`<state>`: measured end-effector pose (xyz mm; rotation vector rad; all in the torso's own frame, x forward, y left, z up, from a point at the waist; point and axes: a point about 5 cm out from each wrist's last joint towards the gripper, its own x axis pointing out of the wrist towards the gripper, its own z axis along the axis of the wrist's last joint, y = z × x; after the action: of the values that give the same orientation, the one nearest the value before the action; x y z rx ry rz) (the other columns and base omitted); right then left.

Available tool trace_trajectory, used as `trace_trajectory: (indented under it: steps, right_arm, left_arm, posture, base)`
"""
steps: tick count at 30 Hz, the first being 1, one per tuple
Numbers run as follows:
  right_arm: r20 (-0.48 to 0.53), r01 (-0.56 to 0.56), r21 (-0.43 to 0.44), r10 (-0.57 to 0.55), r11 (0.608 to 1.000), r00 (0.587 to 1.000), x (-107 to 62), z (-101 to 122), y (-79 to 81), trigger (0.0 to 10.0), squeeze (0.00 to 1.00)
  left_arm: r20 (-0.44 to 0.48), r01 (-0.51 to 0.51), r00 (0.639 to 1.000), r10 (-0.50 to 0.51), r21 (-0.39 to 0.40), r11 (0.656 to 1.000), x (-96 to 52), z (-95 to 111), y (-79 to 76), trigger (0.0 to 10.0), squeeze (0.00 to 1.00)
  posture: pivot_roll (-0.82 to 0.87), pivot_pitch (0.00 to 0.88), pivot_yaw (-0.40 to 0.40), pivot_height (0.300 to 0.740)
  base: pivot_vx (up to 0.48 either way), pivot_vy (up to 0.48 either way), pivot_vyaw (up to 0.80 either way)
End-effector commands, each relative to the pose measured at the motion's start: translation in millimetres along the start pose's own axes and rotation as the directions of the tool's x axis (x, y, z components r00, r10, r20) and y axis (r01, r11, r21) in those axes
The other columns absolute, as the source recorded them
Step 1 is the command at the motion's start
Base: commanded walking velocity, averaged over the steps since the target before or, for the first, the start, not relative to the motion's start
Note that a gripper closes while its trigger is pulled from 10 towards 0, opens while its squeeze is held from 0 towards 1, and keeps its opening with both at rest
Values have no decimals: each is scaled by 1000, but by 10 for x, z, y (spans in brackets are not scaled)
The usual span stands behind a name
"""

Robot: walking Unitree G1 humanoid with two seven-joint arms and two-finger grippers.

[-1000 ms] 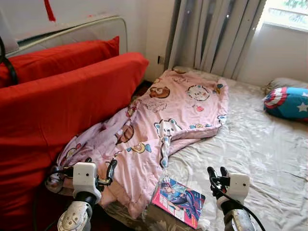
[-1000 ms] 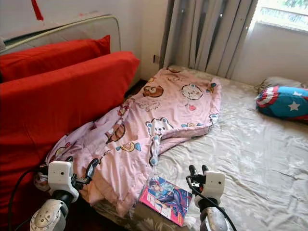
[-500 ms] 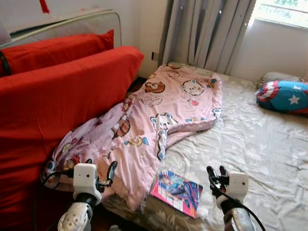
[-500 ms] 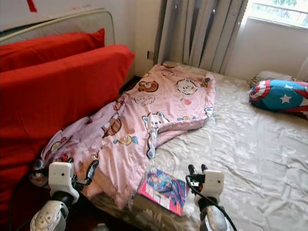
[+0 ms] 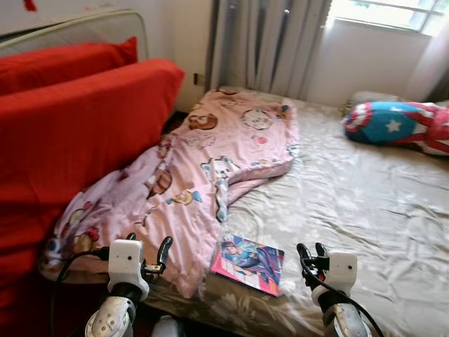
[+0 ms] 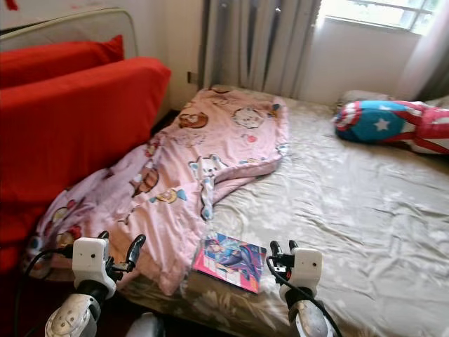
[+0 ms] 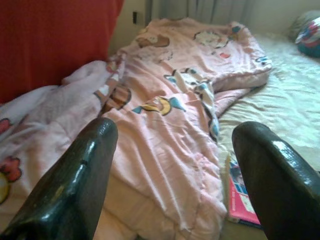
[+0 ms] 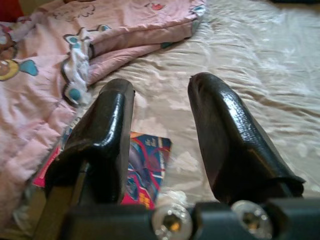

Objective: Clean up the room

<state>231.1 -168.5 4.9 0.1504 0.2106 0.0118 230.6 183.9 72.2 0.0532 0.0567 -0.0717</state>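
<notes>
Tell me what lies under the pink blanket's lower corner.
The pink blanket lies on the beige bedsheet; its corner lies beside the comic book. Anything else beneath is covered.

A pink quilt (image 5: pixel 210 168) printed with cartoon animals lies crumpled and partly folded along the left side of the bed (image 5: pixel 365 203), running from near the far left corner down to the near left corner, where its end hangs over the bed's left edge against a red mattress (image 5: pixel 77 133) that stands beside it. A colourful magazine (image 5: pixel 248 262) with a pink border lies flat and closed at the bed's near edge, just beside the quilt's lower hem, one corner close to it. A blue, red and white star-shield cushion (image 5: pixel 396 126) rests at the bed's far right side, well apart from both.
</notes>
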Motion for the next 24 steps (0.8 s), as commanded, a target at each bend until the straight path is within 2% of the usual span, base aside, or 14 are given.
trace_trajectory:
  steps: [1,20,24]
  right_arm:
    - [12,-4,-3,4,1000,1000,32,37,-4,10000,0]
    - [-6,-35,-19,34,999,999,17,-6,51,10000,0]
    - [-11,-47,-5,47,999,999,13,-17,73,10000,0]
  left_arm:
    - [-39,6,999,-6,-5,1000,-39,-71,-26,10000,0]
    - [-42,29,999,-29,-4,1000,-37,-61,-50,10000,0]
    - [-42,28,999,-28,-6,1000,-35,-59,-45,10000,0]
  posture:
    - [83,0,-90,633]
    - [88,0,-89,633]
    - [89,0,-85,633]
  base:
    - [0,0,0]
    - [0,0,0]
    - [0,0,513]
